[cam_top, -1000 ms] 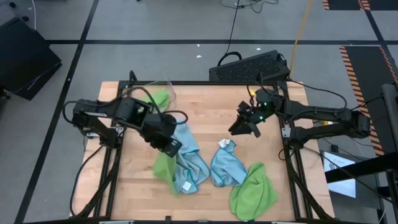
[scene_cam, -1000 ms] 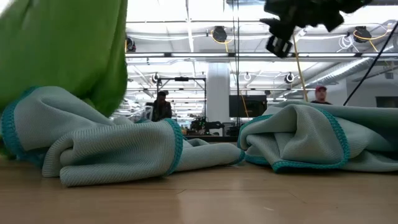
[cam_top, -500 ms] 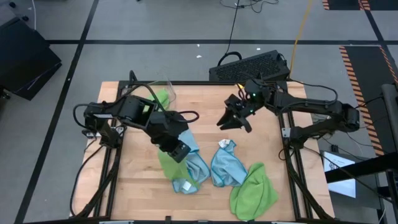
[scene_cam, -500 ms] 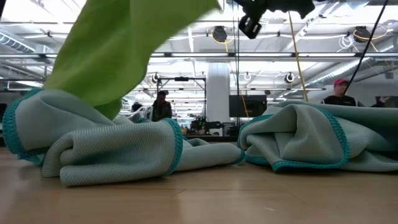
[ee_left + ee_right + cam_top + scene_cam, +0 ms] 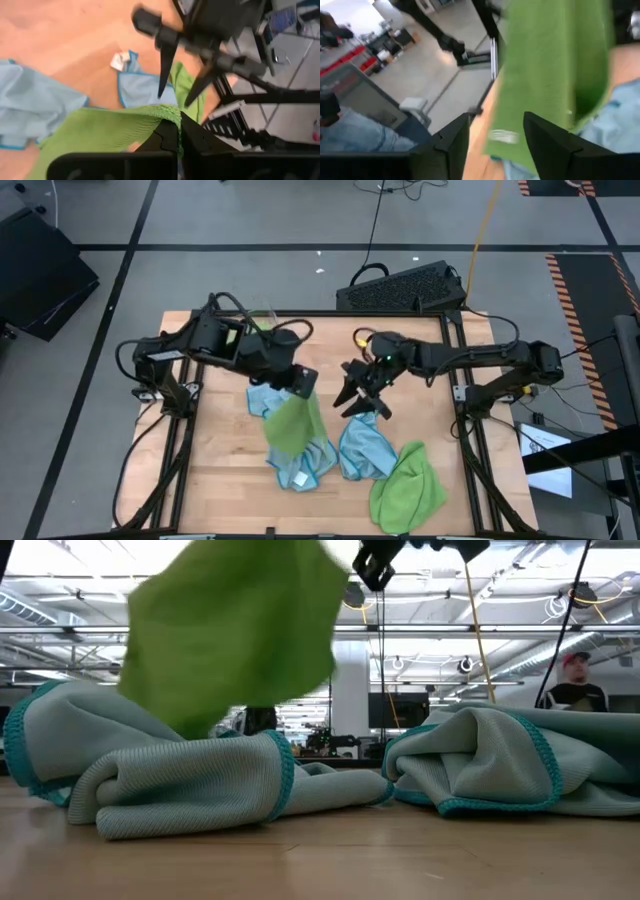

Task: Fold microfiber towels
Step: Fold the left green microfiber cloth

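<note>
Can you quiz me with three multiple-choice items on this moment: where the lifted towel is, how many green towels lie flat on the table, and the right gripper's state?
1. Where is the lifted green towel?
A. Hanging from the left gripper above the table
B. Spread flat at the table's near edge
C. Inside a bin

2. How many other green towels lie on the table in the high view?
A. None
B. One
C. Three

3. How is the right gripper?
A. Shut on a blue towel
B. Open, holding nothing
C. Shut on the green towel

Answers:
1 A, the left wrist view shows its fingers pinching the towel's edge.
2 B, the crumpled green towel lies at the near right.
3 B, its fingers stand spread beside the hanging towel.
</note>
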